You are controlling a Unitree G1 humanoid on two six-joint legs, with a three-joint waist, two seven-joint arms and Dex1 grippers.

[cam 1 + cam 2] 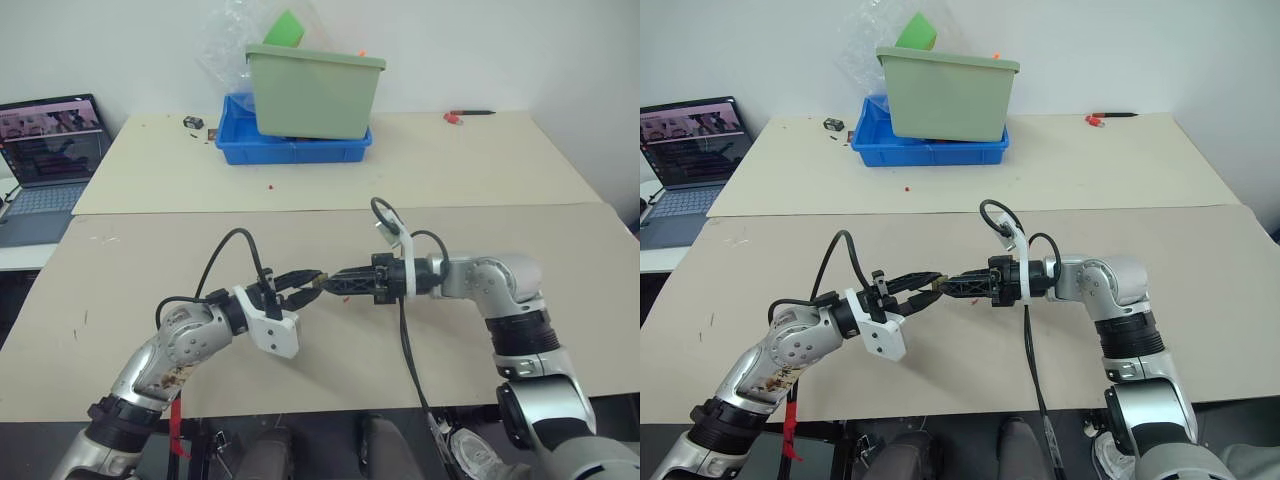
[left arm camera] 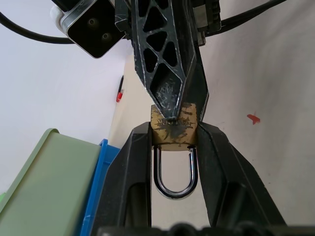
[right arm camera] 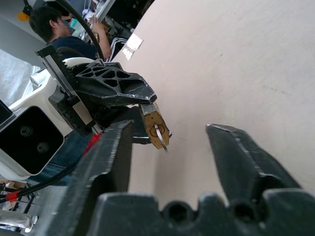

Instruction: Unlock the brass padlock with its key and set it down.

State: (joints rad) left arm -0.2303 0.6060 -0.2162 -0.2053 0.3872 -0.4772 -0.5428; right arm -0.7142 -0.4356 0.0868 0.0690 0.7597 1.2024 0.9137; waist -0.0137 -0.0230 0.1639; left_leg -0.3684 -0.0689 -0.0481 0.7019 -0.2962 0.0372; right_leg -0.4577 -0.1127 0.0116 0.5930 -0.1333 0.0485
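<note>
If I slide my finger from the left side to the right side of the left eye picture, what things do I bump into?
Laptop → left gripper → brass padlock → right gripper → red and black pen.

At twelve o'clock on the beige table [image 1: 480, 180] a pale green bin [image 1: 315, 92] sits in a blue tray [image 1: 290, 148], with a small dark object [image 1: 194, 123] just beside the tray at nine o'clock. An open laptop [image 1: 48, 160] stands at ten o'clock off the table's edge, and a red-tipped pen [image 1: 468, 115] lies at one o'clock.
</note>
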